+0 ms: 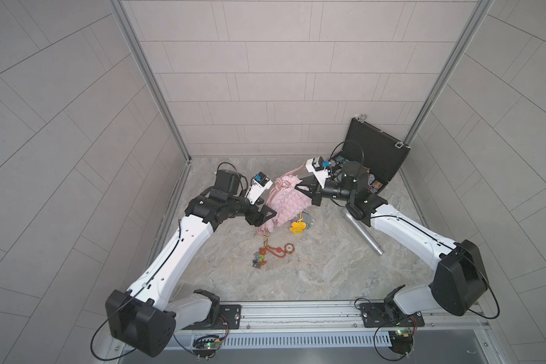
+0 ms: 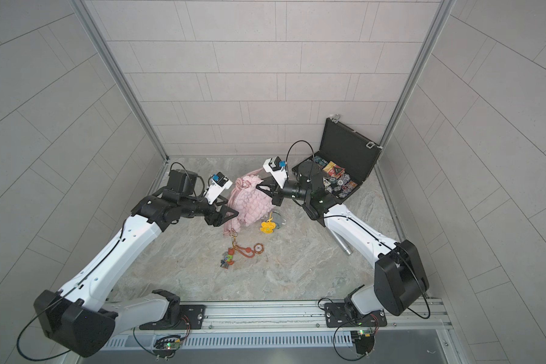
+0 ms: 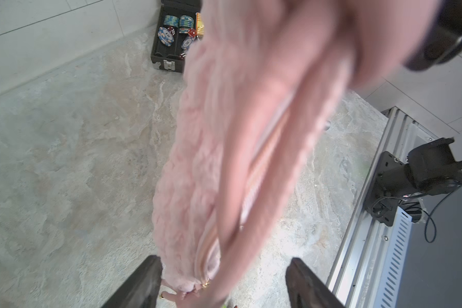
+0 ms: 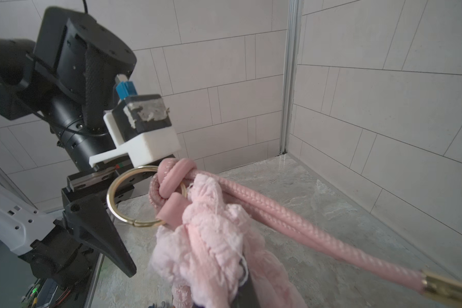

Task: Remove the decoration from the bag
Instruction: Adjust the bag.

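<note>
Bag point(image 1: 286, 205) sits mid-table on the marble surface point(image 1: 312, 271), partly lifted and bunched up at its top end, pink quilted body hanging down toward the near edge.

Right gripper point(image 1: 300, 186) is clamped on the bunched fabric at the bag's top; in the right wrist view the fingers are buried in the pink material next to the knotted cord straps point(image 4: 278, 210) and the gold ring point(image 4: 134, 197). One gold strap tip point(image 4: 447, 289) sticks out free.

Left gripper point(image 1: 267, 216) is at the bag's side away from the black case point(image 1: 375, 157), jaws apart. In the left wrist view both fingers point(image 3: 136, 288) straddle the bag's lower corner without pinching it; the fabric passes between them with a gap on each side.

Decoration: orange keychain cluster point(image 1: 270, 252) with small figures lies on the table just on the near side of the bag's low corner, clasp reaching up to that corner. Cannot tell if it is clipped on or loose. Yellow flower charm point(image 1: 297, 227) lies just beside the bag's lower edge, on the case side.

Black case stands open behind the right arm, chips and dice inside. Silver cylinder point(image 1: 364, 234) lies between the case and the near edge, partly under the right arm.
</note>
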Robot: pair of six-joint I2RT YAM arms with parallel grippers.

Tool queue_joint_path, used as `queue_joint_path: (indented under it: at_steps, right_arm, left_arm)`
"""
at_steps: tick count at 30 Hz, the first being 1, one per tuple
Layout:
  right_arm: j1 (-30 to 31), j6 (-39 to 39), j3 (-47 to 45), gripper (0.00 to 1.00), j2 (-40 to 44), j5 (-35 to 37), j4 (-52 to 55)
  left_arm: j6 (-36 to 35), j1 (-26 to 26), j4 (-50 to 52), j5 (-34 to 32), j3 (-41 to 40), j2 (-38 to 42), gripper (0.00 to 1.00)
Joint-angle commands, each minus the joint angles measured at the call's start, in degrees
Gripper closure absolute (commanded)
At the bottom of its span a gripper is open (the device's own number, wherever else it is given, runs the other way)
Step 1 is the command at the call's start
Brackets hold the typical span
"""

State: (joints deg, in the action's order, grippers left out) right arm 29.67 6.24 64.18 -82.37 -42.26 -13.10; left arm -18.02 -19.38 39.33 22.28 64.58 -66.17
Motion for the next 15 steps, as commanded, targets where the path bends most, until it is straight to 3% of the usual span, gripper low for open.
queue_joint_path:
  at_steps: [1,9,15]
  right_arm:
    - [-0.25,5.18,1.81,1.0,2.37,0.65,-4.79]
    - [-0.96,11.07,1.42,1.0,2.82,0.49,-9.94]
    - [-1.13,16.25,1.61,1.0,2.61,1.0,-13.68]
  left_arm:
    - [1.89,0.36,-2.34,-4.8,-3.75,1.65,0.24]
    - [6.27,2.99,-18.06,-9.04,-17.02,7.5,0.22]
    - [9.45,4.17,-26.59,-4.5,-20.58,6.89,0.22]
